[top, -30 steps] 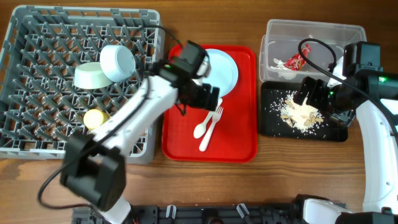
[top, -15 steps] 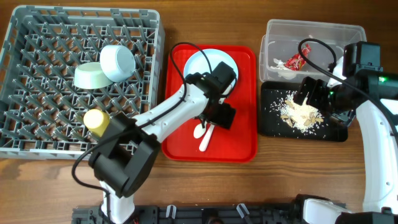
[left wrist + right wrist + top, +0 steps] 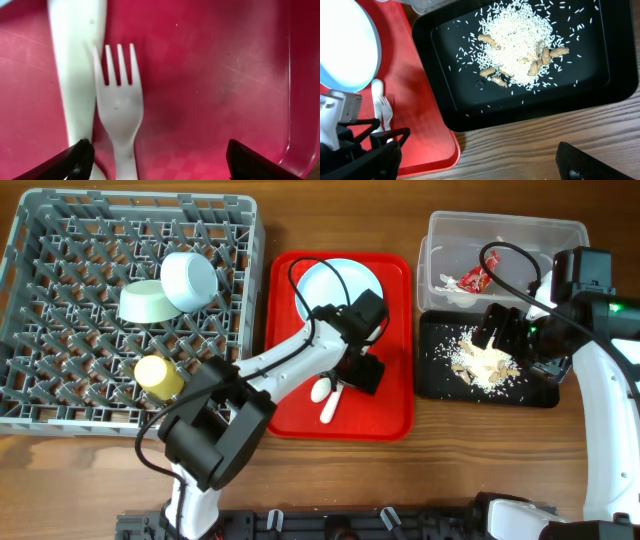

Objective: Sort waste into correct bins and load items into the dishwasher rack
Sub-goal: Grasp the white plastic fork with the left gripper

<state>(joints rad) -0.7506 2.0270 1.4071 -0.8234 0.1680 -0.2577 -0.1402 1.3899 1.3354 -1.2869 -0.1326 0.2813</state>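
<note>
White fork (image 3: pixel 117 115), lower left of frame beside the spoon (image 3: pixel 75 75), needs the released left gripper (image 3: pixel 160 167) centred over its handle alone.

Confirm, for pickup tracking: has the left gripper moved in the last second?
Yes. The left gripper moved from the plate toward the near edge of the red tray, over the fork.

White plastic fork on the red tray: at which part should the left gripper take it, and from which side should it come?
Probably the narrow neck just below the head of the fork, from straight above, because it lies flat on the red tray. The open left gripper should close across the handle. The spoon lies close along one side and may get caught too.
</note>
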